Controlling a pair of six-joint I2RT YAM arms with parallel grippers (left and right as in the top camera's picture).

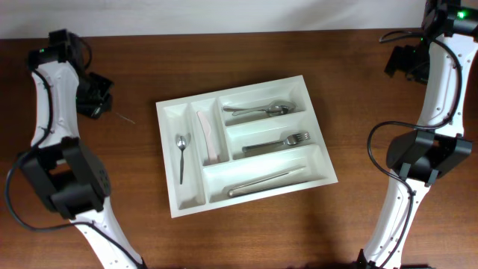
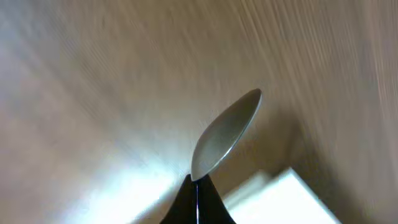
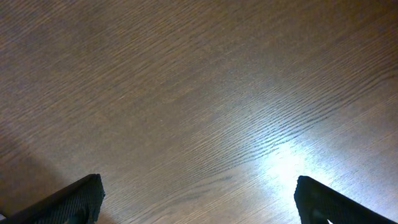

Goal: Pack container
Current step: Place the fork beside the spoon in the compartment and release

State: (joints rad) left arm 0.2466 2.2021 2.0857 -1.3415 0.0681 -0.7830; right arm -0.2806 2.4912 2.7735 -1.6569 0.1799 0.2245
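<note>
The white five-compartment container (image 1: pixel 317 123) lies slightly turned at the table's middle. It holds a small spoon (image 1: pixel 181 153), a pale pink utensil (image 1: pixel 210 138), spoons (image 1: pixel 258 110), a fork (image 1: pixel 276 142) and a long knife (image 1: pixel 269 181). My left gripper (image 1: pixel 95 99) is left of the container, above the table. It is shut on a metal spoon (image 2: pixel 227 134) whose bowl sticks out past the fingertips (image 2: pixel 198 186); the spoon shows as a thin line in the overhead view (image 1: pixel 124 117). A white corner of the container (image 2: pixel 292 193) shows in the left wrist view. My right gripper (image 1: pixel 403 60) is open and empty at the far right; in its wrist view (image 3: pixel 199 202) only bare wood lies between its fingers.
The brown wooden table (image 1: pixel 246 239) surrounds the container. The arms reach in from the front table edge. A white wall runs along the back.
</note>
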